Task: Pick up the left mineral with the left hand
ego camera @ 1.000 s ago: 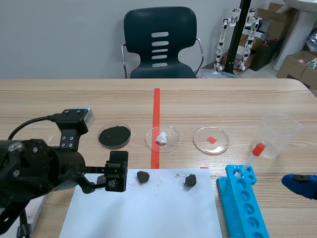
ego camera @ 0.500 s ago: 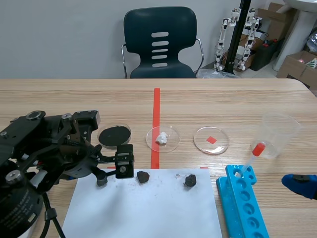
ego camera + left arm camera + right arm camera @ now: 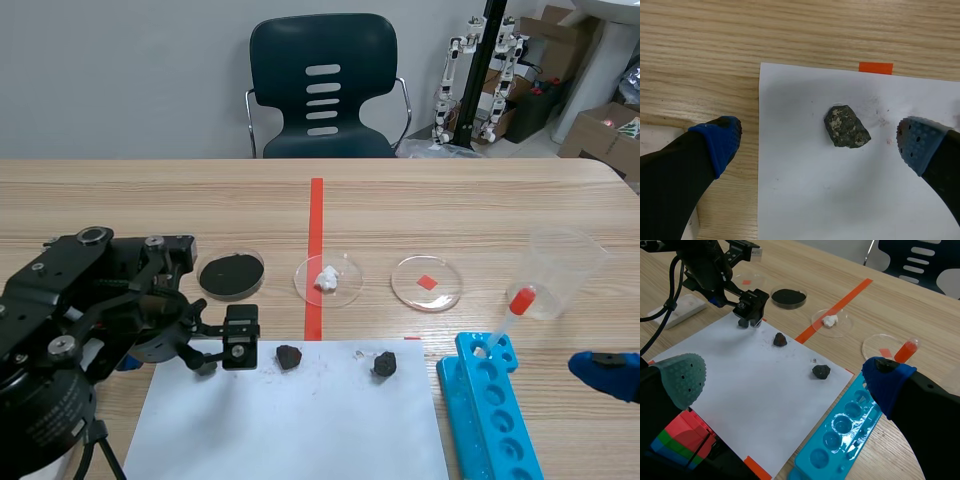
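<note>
Here, the left gripper (image 3: 816, 141) hovers with its two fingers spread wide and nothing held between them. One blue pad hangs over the bare wood just off the edge of the white paper sheet (image 3: 840, 200); the other hangs over the sheet itself. The left mineral (image 3: 846, 126), a small dark speckled stone, lies flat on the paper in the gap between the fingers, nearer the right one and touching neither. Its long axis runs slantwise: the farther end points toward the left finger's side, the nearer end toward the right finger.

A few faint dark specks dot the paper beside it. A second dark mineral (image 3: 384, 364) rests on the same sheet, well apart. Beyond the paper's far edge stand three clear dishes in a row: one with black powder (image 3: 231, 273), one with a white lump (image 3: 328, 279), one with a red square (image 3: 427, 282). A blue tube rack (image 3: 495, 410) lies beside the sheet, holding a red-bulbed pipette (image 3: 521, 300), with a plastic cup (image 3: 560, 270) near it. The right gripper (image 3: 785, 377) is also wide open and empty, well away.
</note>
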You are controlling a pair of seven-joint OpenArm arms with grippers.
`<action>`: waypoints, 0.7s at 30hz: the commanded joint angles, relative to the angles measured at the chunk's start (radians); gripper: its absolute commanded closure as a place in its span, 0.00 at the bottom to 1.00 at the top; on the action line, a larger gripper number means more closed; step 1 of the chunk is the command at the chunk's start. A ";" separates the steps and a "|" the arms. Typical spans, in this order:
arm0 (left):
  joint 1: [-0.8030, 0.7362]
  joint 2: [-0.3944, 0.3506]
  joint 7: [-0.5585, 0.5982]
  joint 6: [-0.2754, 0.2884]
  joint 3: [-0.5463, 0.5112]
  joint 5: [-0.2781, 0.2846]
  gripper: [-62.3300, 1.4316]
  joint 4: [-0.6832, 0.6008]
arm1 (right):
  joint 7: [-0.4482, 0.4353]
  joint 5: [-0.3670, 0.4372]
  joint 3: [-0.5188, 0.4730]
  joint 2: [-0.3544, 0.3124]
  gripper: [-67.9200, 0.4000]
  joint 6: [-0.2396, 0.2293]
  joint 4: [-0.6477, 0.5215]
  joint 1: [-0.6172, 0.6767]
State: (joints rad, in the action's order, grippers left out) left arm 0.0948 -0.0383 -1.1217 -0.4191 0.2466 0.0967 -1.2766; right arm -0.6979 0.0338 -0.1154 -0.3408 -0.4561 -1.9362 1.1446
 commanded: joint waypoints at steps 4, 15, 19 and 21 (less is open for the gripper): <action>0.011 0.011 0.003 -0.005 -0.004 -0.008 0.00 0.003 | -0.015 0.015 -0.001 0.000 0.00 -0.001 -0.008 -0.001; 0.035 0.013 0.002 -0.005 -0.004 -0.004 0.00 0.055 | -0.015 0.015 -0.001 0.000 0.00 -0.001 -0.008 -0.001; 0.035 0.014 0.001 -0.005 -0.004 -0.004 0.00 0.055 | -0.015 0.015 -0.001 0.000 0.00 -0.001 -0.008 -0.001; 0.035 0.019 -0.002 -0.005 -0.004 -0.004 0.00 0.057 | -0.015 0.015 -0.001 0.000 0.00 -0.001 -0.008 -0.001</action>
State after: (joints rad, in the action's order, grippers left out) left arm 0.1223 -0.0330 -1.1221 -0.4191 0.2466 0.0944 -1.2076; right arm -0.6979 0.0338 -0.1154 -0.3408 -0.4561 -1.9362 1.1446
